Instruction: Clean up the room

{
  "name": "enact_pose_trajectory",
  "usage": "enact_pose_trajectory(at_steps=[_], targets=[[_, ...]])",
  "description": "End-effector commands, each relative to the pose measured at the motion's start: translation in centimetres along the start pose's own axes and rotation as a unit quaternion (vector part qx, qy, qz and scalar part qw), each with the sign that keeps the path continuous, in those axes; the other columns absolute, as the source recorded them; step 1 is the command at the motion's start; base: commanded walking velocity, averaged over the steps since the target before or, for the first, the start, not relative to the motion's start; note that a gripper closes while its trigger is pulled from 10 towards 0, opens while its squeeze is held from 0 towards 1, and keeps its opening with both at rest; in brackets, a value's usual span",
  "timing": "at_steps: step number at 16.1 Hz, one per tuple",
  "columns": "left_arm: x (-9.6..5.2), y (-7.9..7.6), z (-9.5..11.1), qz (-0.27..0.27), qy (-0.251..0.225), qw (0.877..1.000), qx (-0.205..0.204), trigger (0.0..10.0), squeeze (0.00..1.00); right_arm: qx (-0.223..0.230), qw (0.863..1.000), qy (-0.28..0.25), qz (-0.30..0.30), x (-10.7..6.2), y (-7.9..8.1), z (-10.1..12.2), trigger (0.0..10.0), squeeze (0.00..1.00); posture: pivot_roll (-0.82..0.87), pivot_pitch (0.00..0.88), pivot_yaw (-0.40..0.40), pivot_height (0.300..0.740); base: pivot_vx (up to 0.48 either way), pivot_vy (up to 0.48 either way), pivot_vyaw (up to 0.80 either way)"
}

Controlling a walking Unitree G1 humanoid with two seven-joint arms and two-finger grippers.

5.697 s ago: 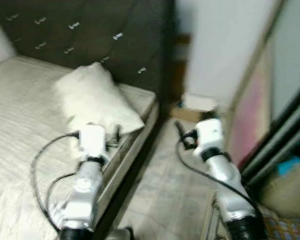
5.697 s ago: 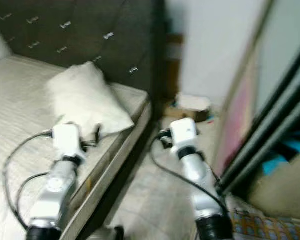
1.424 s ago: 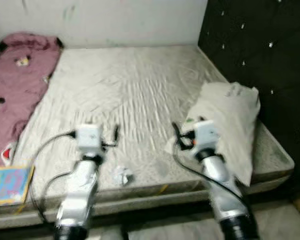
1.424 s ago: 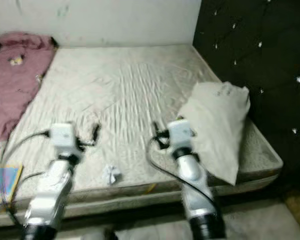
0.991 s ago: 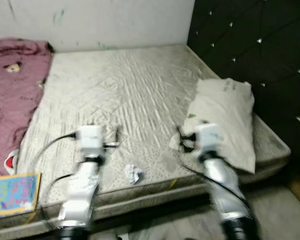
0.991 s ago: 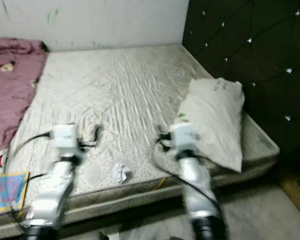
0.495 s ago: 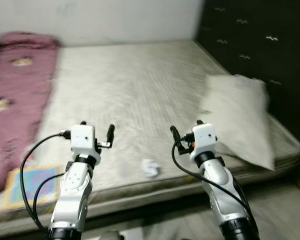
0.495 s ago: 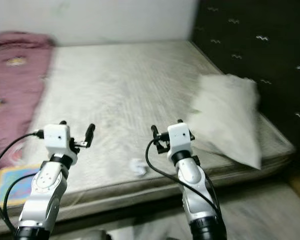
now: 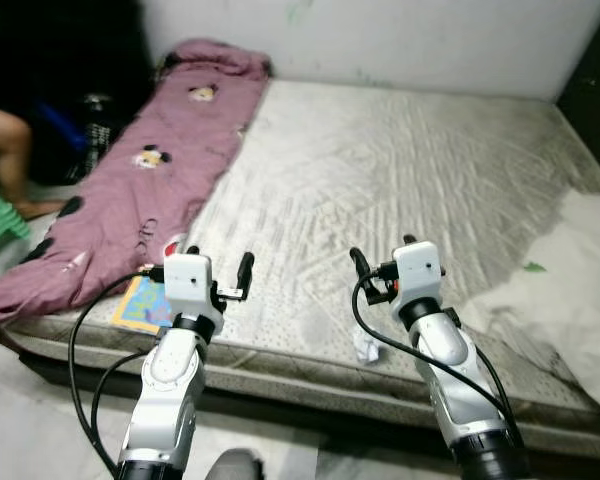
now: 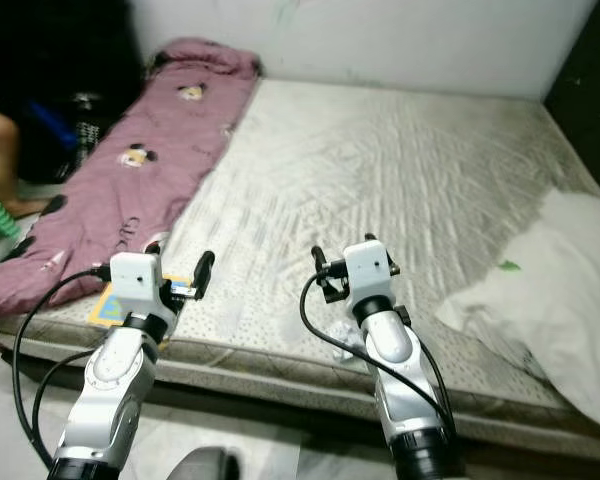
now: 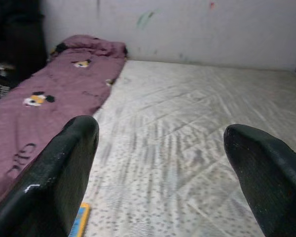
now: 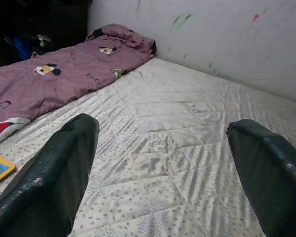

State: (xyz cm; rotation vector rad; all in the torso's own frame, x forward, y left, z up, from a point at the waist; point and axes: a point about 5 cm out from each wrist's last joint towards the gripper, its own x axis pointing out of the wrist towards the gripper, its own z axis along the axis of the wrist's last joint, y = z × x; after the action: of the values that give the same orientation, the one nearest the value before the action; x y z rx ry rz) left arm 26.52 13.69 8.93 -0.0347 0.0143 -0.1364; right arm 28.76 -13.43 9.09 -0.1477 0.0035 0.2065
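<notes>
Head stereo downward — wrist views low over mattress [image 9: 400, 170]

1. Purple blanket [image 9: 145, 170] on the mattress [image 9: 400, 170]: dark printed letters among its cartoon prints; only a few are legible in the wrist views.
2. Colourful book [image 9: 145, 303] beside the blanket: cover print unreadable.

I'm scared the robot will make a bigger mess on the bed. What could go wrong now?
1. The paper wad lies near the mattress edge, partly behind the right arm; a nudge might knock it to the floor.
2. The book sits by the blanket at the edge, so the open left end effector could snag cloth instead.
3. A person's leg is near the bed; a wide swing could come close.
</notes>
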Motion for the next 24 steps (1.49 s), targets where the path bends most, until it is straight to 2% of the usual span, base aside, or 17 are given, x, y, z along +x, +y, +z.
enact_pose_trajectory(at_steps=[1, 5, 8, 10, 11, 13, 14, 16, 17, 18, 21, 24], targets=[[0.1, 0.3, 0.1, 0.011, 0.003, 1.000, 0.003, 10.0, 0.00, 0.003, 1.000, -0.006, -0.001, 0.1, 0.0, 0.3, 10.0, 0.00, 0.05, 0.000, -0.018, 0.740, 0.000, 0.000, 0.00], [-0.3, 0.6, -0.2, 0.028, 0.008, 1.000, -0.011, 10.0, 0.00, 0.025, 1.000, -0.008, -0.011, -0.2, 0.0, 0.2, 10.0, 0.00, 0.05, 0.000, -0.006, 0.740, 0.000, 0.000, 0.00], [-0.3, 1.9, -0.2, 0.068, 0.009, 0.998, 0.002, 10.0, 0.00, 0.024, 0.997, -0.012, -0.065, -0.4, -1.2, 0.3, 10.0, 0.00, 0.05, 0.000, 0.002, 0.740, 0.000, 0.000, 0.00], [-0.5, 2.4, -0.2, 0.082, 0.009, 0.997, -0.006, 10.0, 0.00, 0.026, 0.996, -0.010, -0.081, -0.5, -1.8, 0.4, 10.0, 0.00, 0.05, 0.000, 0.010, 0.740, 0.000, 0.000, 0.00], [-0.8, 2.9, -0.5, 0.090, 0.018, 0.996, -0.018, 10.0, 0.00, 0.037, 0.994, -0.005, -0.098, -0.6, -2.4, 0.5, 10.0, 0.00, 0.04, 0.000, 0.014, 0.740, 0.000, 0.000, -0.80], [-0.8, 3.1, -0.5, 0.085, 0.012, 0.996, -0.007, 10.0, 0.00, 0.041, 0.992, -0.010, -0.116, -0.8, -2.9, 0.7, 10.0, 0.00, 0.04, 0.000, 0.022, 0.740, 0.000, 0.000, -0.80], [-1.0, 3.2, -0.3, 0.080, 0.005, 0.997, 0.002, 10.0, 0.00, 0.069, 0.989, -0.023, -0.127, -1.3, -3.5, 1.0, 10.0, 0.00, 0.04, 0.000, 0.030, 0.740, 0.000, 0.000, -0.80], [-1.9, 3.6, -0.9, 0.091, 0.022, 0.996, -0.004, 10.0, 0.00, 0.078, 0.983, -0.001, -0.169, -3.6, -4.4, -0.2, 10.0, 0.00, 0.04, 0.000, 0.041, 0.740, 0.000, 0.000, -0.21], [-2.2, 3.4, -1.3, 0.086, 0.029, 0.996, -0.011, 10.0, 0.00, 0.083, 0.982, 0.017, -0.169, -4.2, -4.1, -0.9, 10.0, 0.00, 0.03, 0.000, 0.043, 0.740, 0.000, 0.000, 0.00], [-2.0, 2.8, -1.4, 0.066, 0.034, 0.997, -0.010, 10.0, 0.00, 0.078, 0.984, 0.027, -0.161, -3.9, -4.0, -1.0, 10.0, 0.00, 0.03, 0.000, 0.040, 0.740, 0.000, 0.000, -0.66], [-1.6, 2.7, -1.1, 0.069, 0.028, 0.997, -0.018, 10.0, 0.00, 0.083, 0.985, 0.019, -0.152, -3.3, -3.8, -0.6, 10.0, 0.00, 0.03, 0.000, 0.026, 0.740, 0.000, 0.000, -0.80], [-1.8, 2.9, -0.7, 0.076, 0.022, 0.997, -0.019, 10.0, 0.00, 0.090, 0.987, 0.013, -0.134, -2.8, -3.2, 0.0, 10.0, 0.00, 0.05, 0.000, 0.007, 0.740, 0.000, 0.000, -0.53]])
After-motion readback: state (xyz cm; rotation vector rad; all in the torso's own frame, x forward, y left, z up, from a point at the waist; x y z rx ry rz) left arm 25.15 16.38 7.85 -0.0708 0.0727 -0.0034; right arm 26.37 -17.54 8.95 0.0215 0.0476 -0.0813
